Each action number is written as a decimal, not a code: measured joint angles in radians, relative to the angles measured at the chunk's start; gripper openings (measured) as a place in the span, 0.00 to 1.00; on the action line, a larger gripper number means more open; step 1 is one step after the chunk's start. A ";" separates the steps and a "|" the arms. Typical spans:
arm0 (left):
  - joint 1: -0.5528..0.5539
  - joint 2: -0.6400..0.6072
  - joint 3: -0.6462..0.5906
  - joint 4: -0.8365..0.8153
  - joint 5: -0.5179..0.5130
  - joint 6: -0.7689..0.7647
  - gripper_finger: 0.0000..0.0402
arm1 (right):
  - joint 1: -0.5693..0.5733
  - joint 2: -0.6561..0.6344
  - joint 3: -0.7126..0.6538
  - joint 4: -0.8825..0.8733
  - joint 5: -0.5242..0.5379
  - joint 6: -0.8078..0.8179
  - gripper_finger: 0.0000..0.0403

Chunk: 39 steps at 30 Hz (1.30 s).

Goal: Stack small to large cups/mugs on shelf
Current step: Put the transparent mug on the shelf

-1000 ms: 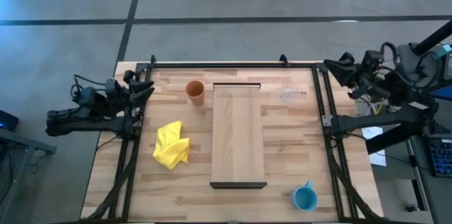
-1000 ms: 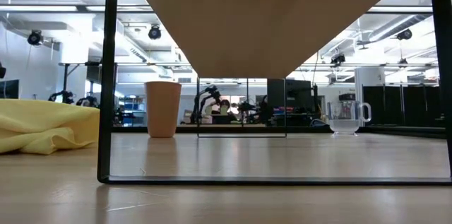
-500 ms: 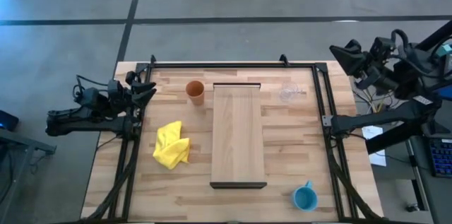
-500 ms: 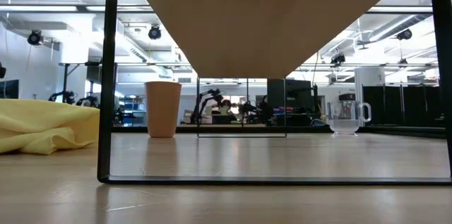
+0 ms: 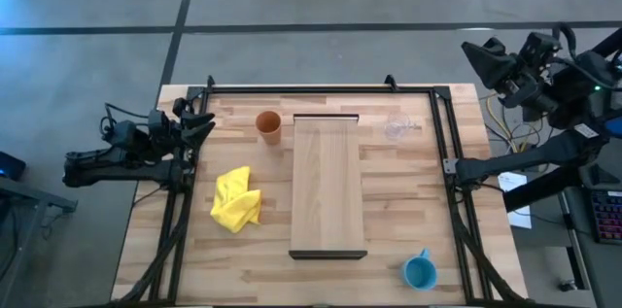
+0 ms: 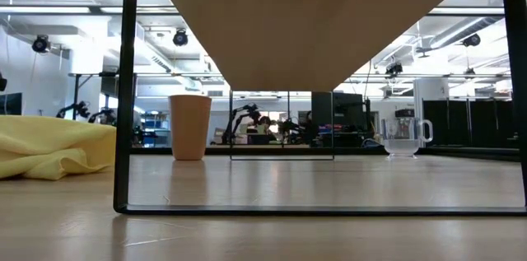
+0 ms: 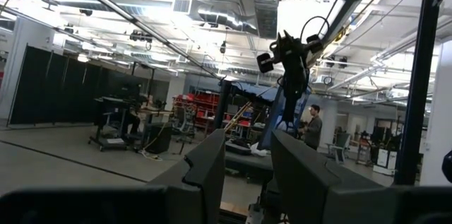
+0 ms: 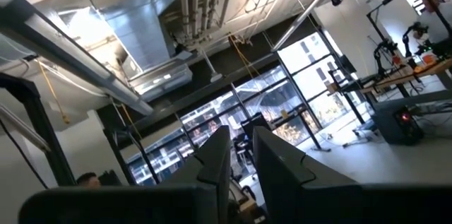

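The left end effector [image 5: 199,120] rests at the bench's left edge, fingers slightly parted. An orange-brown handleless cup [image 5: 268,125] stands just left of the pale wooden shelf [image 5: 328,187]; a clear glass mug [image 5: 396,129] sits to its right, a light-blue mug [image 5: 419,272] near the front. The right end effector [image 5: 478,56], slightly parted, hovers off the bench's right corner.

- My high camera looks straight down on the whole table [image 5: 389,182]
- My low one sits level at its near edge, under the shelf [image 6: 317,22]
- Both share the orange-brown cup [image 5: 269,125]
- My wrist cameras face the room beyond, tilted up at ceilings
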 joint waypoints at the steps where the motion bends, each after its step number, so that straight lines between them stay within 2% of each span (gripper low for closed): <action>1: 0.000 0.000 0.000 0.000 0.000 0.000 0.25 | 0.000 0.007 0.011 0.000 0.000 0.001 0.15; 8: 0.000 0.000 0.000 0.001 0.000 0.000 0.25 | 0.000 0.018 0.039 -0.003 -0.004 0.007 0.15; 13: 0.000 0.000 0.000 0.001 0.000 0.000 0.25 | 0.000 0.006 0.030 -0.075 -0.017 0.182 0.15; 18: 0.000 0.000 0.000 0.001 0.000 0.001 0.25 | 0.000 0.013 0.007 -0.080 -0.044 0.247 0.16; 21: 0.000 0.000 -0.001 0.001 0.000 0.001 0.25 | 0.000 0.021 0.007 -0.067 -0.055 0.251 0.23; 30: 0.000 0.000 -0.001 0.000 0.000 0.002 0.25 | 0.000 0.016 0.007 -0.051 -0.061 0.224 0.52; 34: 0.000 0.000 -0.001 0.000 0.000 0.002 0.25 | 0.000 0.019 0.007 -0.053 -0.061 0.242 0.58; 39: 0.000 0.000 -0.001 0.000 0.000 0.004 0.25 | 0.000 0.020 0.007 -0.053 -0.061 0.238 0.61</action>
